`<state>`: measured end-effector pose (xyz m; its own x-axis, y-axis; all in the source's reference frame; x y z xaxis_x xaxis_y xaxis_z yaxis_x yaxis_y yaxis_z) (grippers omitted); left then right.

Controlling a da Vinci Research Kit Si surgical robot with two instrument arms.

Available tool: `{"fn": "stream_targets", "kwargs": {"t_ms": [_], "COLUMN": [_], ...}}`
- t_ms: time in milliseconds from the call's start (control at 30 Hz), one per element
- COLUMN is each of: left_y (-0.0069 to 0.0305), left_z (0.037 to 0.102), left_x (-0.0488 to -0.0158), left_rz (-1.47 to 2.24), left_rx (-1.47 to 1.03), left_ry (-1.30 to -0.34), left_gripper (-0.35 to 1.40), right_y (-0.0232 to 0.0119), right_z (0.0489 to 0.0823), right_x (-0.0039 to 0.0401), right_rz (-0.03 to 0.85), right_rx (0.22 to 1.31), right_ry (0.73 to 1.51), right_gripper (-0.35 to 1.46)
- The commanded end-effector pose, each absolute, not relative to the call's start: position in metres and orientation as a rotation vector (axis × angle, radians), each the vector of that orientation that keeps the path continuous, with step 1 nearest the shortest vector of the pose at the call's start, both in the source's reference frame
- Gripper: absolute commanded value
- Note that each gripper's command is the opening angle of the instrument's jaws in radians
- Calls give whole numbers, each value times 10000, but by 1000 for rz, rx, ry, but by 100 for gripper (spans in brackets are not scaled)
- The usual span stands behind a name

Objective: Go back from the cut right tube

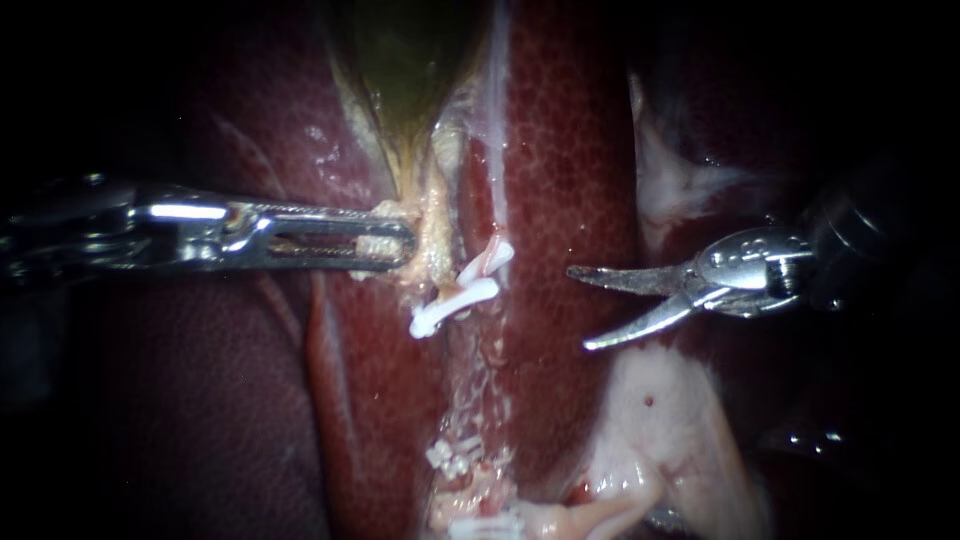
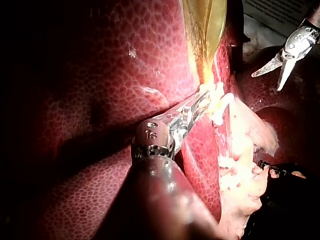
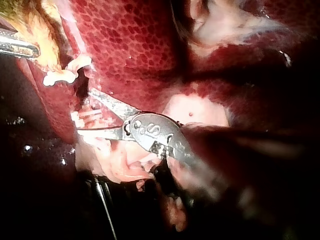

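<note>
In the endoscope view, the right instrument hangs over the liver. Its two blades are spread with nothing between them, and they stand clear of the white clips. The cut tube lies beside the gallbladder's neck. Its clipped upper stump is separated by a gap from the lower clips. This view does not show for certain which tube it is. The left instrument has its jaws clamped on pale tissue at that neck, holding it taut.

In the left wrist view, the left instrument grips the pale tissue just under the gallbladder. The right instrument shows well apart from it, with its blades parted.

In the right wrist view, the right instrument points its open blades toward the clips. How much depth separates them cannot be judged here.

The retreat looks largely done, since the blades touch no tube. What seems left is to draw the right instrument farther out and bring its blades together.
</note>
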<state>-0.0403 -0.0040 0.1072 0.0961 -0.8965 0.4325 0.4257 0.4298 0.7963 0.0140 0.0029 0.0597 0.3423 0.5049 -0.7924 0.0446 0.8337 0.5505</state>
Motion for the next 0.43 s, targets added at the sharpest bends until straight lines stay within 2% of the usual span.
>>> {"fn": "stream_targets", "kwargs": {"t_ms": [33,433], "left_y": [-40,-40], "left_z": [1071,1069], "left_x": [-403,-400], "left_rz": [-1055,-1054], "left_rx": [551,553], "left_ry": [-1064,-1064], "left_gripper": [-35,-35], "right_y": [29,30], "right_z": [597,597], "right_x": [140,141], "right_rz": [319,320], "right_rx": [535,535], "right_ry": [1197,1196], "right_gripper": [143,143]}}
